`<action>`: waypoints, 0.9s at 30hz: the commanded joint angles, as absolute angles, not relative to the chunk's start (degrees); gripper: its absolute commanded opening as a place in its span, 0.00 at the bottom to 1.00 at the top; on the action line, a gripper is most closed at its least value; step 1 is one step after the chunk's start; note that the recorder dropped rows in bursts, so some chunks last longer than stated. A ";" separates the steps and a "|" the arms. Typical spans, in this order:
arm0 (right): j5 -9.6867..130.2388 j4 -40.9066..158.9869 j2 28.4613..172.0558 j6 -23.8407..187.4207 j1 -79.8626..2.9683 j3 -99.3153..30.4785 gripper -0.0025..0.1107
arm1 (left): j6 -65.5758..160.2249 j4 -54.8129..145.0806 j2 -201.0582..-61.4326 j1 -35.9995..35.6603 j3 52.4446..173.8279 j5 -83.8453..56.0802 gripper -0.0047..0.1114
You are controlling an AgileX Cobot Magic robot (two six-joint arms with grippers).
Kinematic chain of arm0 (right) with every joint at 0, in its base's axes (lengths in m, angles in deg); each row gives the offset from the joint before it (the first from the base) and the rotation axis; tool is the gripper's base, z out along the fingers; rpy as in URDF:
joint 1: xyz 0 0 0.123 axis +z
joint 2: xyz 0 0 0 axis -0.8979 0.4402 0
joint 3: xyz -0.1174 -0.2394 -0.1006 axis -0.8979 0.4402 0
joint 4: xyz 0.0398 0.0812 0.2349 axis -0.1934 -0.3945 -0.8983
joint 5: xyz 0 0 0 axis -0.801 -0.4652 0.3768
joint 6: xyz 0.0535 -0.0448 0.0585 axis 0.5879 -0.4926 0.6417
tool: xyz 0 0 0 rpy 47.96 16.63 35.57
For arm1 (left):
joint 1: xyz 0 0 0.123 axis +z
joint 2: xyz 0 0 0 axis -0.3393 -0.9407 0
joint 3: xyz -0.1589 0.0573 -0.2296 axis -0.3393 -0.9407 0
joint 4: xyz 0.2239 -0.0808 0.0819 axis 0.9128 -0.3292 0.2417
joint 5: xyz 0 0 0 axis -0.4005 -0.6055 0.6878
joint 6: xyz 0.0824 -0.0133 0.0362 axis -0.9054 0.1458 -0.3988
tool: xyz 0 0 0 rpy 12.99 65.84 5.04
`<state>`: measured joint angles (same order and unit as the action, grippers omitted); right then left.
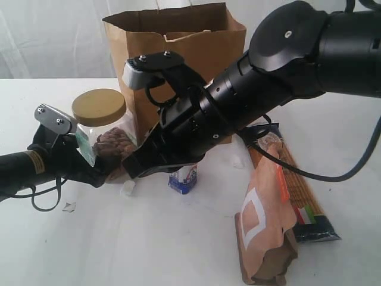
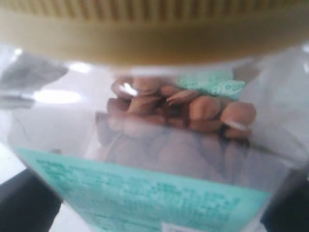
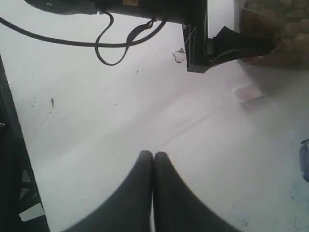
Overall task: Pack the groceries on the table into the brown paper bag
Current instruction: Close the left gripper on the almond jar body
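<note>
The clear jar (image 1: 110,140) with a tan lid (image 1: 99,107) holds brown nuts and stands in front of the brown paper bag (image 1: 178,53). My left gripper (image 1: 98,164) is open, its jaws on either side of the jar. In the left wrist view the jar (image 2: 159,121) fills the frame, with dark fingers (image 2: 24,203) at the edges. My right gripper (image 1: 128,170) is shut and empty, well above the table beside the jar, fingertips together (image 3: 153,154). The white-blue carton (image 1: 183,179) stands under the right arm. The brown-orange pouch (image 1: 265,226) and the spaghetti pack (image 1: 303,190) lie to the right.
Small white scraps (image 1: 128,189) (image 1: 70,207) lie on the white table (image 1: 178,250) near the jar. The right arm (image 1: 268,77) reaches across in front of the bag. The left arm and its cable (image 3: 116,38) cross the right wrist view.
</note>
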<state>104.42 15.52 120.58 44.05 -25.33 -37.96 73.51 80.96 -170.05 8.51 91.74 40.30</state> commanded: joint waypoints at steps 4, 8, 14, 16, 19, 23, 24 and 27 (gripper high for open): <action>105.26 15.51 120.04 46.98 -25.64 -38.08 0.02 | 73.36 79.34 -170.82 8.27 91.86 41.77 0.55; 106.63 15.51 120.04 47.83 -25.64 -38.08 0.02 | 73.36 78.09 -170.82 8.27 91.86 41.88 0.15; 108.54 15.51 120.04 48.32 -25.64 -38.08 0.02 | 72.30 78.15 -170.54 8.27 91.86 42.08 0.04; 108.57 15.51 120.04 48.47 -25.64 -38.08 0.02 | 72.30 78.15 -169.98 8.27 91.86 42.08 0.04; 108.57 15.51 120.04 48.47 -25.64 -38.08 0.02 | 72.30 78.15 -168.35 8.27 91.86 42.19 0.04; 108.57 15.61 120.04 48.46 -25.64 -38.08 0.02 | 72.30 78.15 -165.45 8.38 91.86 41.97 0.04; 108.45 15.61 120.04 48.46 -25.64 -38.08 0.02 | 72.30 78.15 -164.96 8.38 91.86 41.83 0.04; 108.20 15.61 120.04 48.46 -25.64 -38.08 0.02 | 72.30 78.42 -163.63 8.38 91.86 39.39 0.04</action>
<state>108.11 15.62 120.58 48.48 -25.33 -37.96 72.43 78.81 -165.14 8.51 91.74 39.53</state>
